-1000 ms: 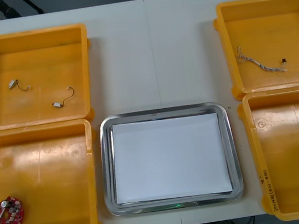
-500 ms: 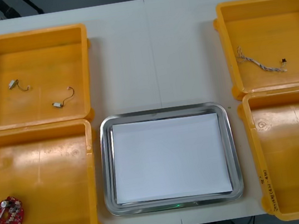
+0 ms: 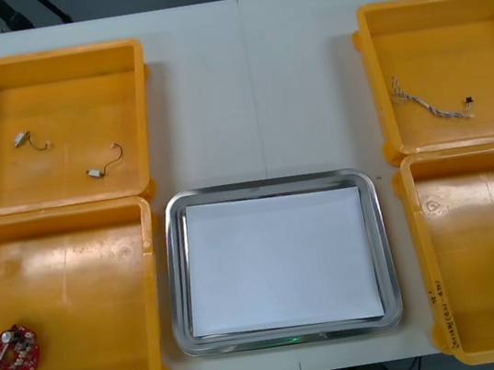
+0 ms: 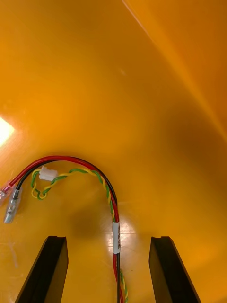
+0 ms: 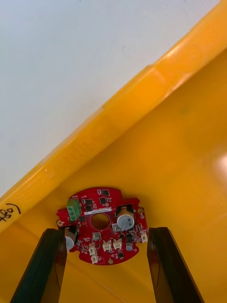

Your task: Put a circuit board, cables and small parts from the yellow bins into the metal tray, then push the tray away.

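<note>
Light table (image 3: 252,91); metal tray (image 3: 176,279) at near edge, middle, white inside, nothing loaded yet. Left gripper (image 5: 105,232) spread wide, circuit board (image 5: 101,226) below fingers, near-left corner of near-left yellow bin (image 3: 56,215). Right gripper (image 4: 109,239) wide astride red and yellow cable (image 4: 111,199), right edge of near-right yellow bin (image 3: 420,252). Risks: board skids toward bin wall; thin cable slips pinch, connectors snag.
</note>
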`<state>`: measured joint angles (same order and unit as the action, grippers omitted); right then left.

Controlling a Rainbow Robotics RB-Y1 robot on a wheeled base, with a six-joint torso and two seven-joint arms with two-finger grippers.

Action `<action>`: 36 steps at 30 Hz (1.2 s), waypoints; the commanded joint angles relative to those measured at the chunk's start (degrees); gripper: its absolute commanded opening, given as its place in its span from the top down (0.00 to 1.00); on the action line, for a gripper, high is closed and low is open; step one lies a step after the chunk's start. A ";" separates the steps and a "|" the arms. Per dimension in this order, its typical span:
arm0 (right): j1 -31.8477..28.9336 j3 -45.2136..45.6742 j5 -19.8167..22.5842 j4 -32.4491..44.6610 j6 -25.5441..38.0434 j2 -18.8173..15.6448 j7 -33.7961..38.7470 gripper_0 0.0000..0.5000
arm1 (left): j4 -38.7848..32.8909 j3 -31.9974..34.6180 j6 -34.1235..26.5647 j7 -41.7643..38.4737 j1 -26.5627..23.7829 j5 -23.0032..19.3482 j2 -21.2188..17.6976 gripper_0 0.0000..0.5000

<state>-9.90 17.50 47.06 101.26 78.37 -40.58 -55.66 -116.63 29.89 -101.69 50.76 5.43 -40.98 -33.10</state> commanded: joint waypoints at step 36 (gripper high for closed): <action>-1.61 -2.82 1.37 -4.23 -6.21 0.50 1.87 1.00 | 4.04 -5.81 9.23 -0.14 6.69 1.60 0.84 0.00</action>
<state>-10.14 16.10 47.47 97.93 72.76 -40.58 -55.66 -112.76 25.37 -94.27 50.77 9.68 -40.27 -32.91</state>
